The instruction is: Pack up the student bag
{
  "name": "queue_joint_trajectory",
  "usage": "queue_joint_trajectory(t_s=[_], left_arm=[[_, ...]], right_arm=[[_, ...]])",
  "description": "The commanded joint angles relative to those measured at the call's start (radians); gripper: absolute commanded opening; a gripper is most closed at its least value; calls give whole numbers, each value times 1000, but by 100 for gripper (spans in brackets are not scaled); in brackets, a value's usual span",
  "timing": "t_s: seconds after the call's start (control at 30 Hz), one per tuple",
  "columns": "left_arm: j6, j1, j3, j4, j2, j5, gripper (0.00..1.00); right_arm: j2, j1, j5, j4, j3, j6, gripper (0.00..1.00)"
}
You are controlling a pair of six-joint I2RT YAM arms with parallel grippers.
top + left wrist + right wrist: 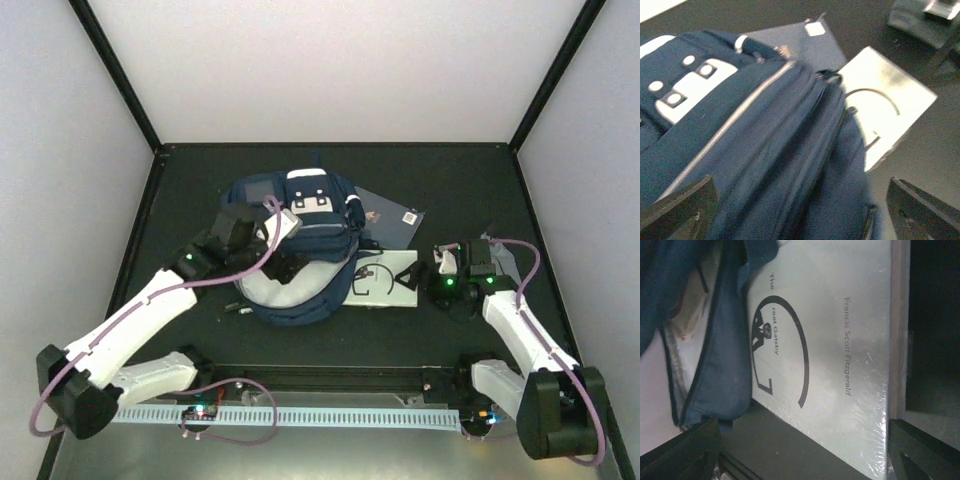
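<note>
Overhead and wrist views of the packing station. Student bag (300, 255) lies near the middle of the bench (195, 185), its pale lining showing at the near side. I see the left claw (801, 182) hovering over the bag's striped flank, fingers spread wide with nothing gripped. A white shrink-wrapped book (840, 340), titled The Great Gatsby, lies just right of the bag, its left edge tucked under the fabric. The right claw (803, 424) faces this book, released and empty. A dark folder (395, 215) lies behind.
</note>
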Motion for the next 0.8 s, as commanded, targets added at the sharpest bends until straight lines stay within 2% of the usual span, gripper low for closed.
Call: queue_joint_trajectory(t_s=[0.0, 0.2, 0.37, 0.43, 0.5, 0.57, 0.67, 0.77], left_arm=[[45, -152, -11, 85, -96, -100, 99], [165, -411, -96, 212, -161, -279, 99], [190, -600, -164, 350, -124, -404, 99], [189, -668, -193, 430, -57, -473, 99], [156, -717, -205, 514, 53, -621, 99], [92, -744, -160, 498, 152, -715, 99], [62, -767, -88, 490, 308, -793, 99], [105, -801, -55, 531, 423, -845, 99]], right_arm=[[-50, 1, -122, 17, 36, -6, 92], [-59, 1, -170, 19, 47, 4, 90], [-60, 2, -188, 9, 59, 3, 90], [-61, 1, -192, 7, 61, 3, 90], [-65, 2, -195, 5, 63, 4, 90], [-68, 1, -198, 5, 65, 8, 90], [-72, 1, -198, 6, 69, 12, 90], [-67, 2, -203, 7, 74, 12, 90]])
